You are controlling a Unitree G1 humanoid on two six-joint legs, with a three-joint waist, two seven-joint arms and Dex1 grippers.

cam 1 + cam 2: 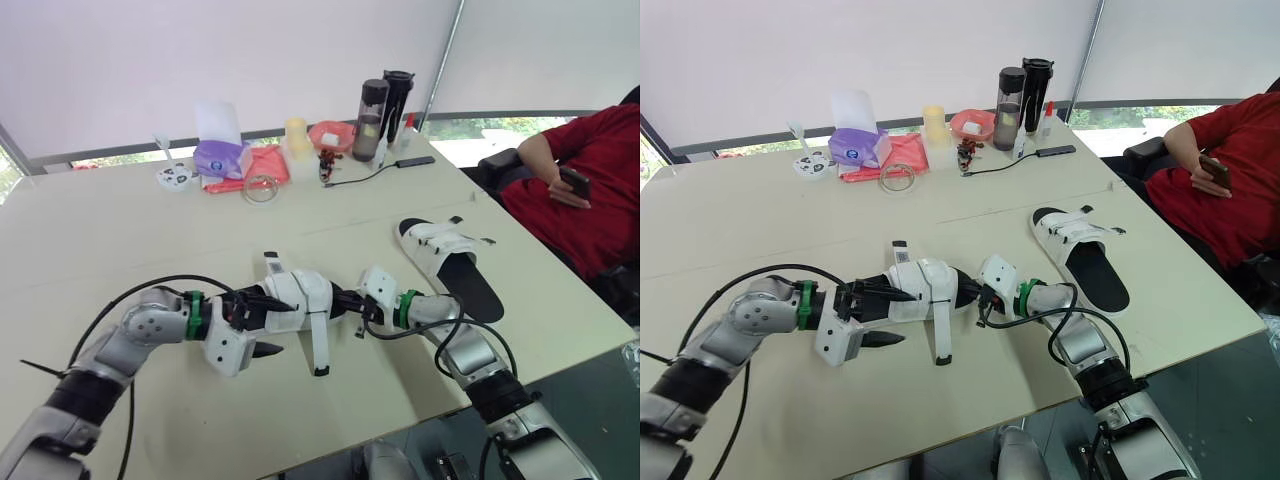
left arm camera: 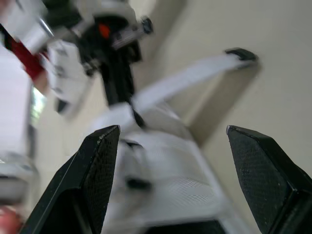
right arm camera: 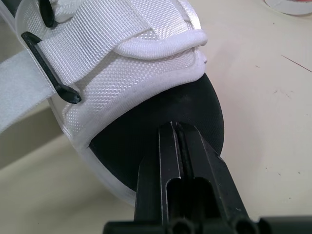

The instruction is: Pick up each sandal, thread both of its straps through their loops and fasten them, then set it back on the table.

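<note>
Though the near sandal sits near the middle of the table, its loose strap dangles unfastened. The right gripper is shut on nothing, its tips apparently on top of the black sole, though I can't quite see the contact. The left gripper gapes wide around the upper, gripping nothing. I'd have it close on the strap's tip and feed it squarely through the black loop. The second sandal lies flat to the right. Bottles and a tissue box crowd the far edge, and a person in red sits alongside.
</note>
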